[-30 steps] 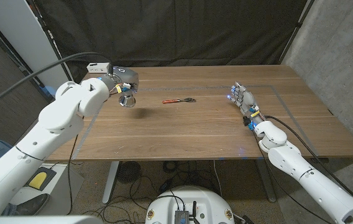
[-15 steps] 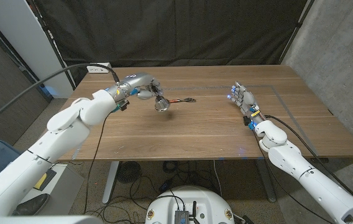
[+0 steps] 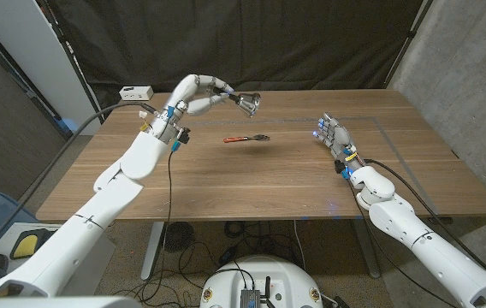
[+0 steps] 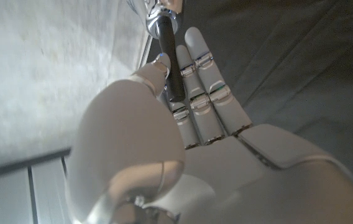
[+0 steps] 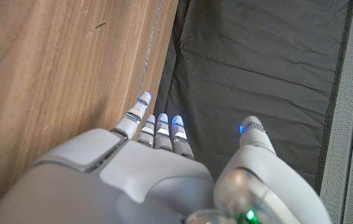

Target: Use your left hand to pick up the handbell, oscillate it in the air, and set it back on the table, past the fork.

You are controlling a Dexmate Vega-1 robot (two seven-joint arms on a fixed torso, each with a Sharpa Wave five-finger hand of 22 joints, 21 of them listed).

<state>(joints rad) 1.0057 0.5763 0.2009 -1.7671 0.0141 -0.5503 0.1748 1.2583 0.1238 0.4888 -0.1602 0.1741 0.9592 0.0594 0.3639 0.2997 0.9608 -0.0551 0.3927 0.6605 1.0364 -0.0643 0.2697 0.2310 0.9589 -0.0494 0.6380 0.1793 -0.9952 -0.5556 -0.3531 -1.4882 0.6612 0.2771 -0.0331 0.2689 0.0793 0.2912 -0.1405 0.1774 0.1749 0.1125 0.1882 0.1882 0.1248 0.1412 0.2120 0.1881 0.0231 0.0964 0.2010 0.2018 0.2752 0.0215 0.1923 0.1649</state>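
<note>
Head view: left hand [image 3: 202, 92] raised above the tabletop [image 3: 269, 175] near its far edge, gripping the handbell [image 3: 248, 103] by the handle, bell mouth tilted sideways and clear of the wood. The fork [image 3: 245, 138] lies on the tabletop nearer the robot than the bell, toward the far edge, left of centre. A white box [image 3: 136, 91] sits at the far left corner. The right hand [image 3: 334, 139] stands on edge near the right side, fingers apart, holding nothing.

Left wrist view: the black handle [image 4: 171, 61] is pinched between thumb and fingers [image 4: 202, 87], its metal collar just beyond the fingertips; the head view does not resolve this grip.

Right wrist view: right hand [image 5: 164, 168] beside the wood, fingertips lit blue, nothing in them.
</note>
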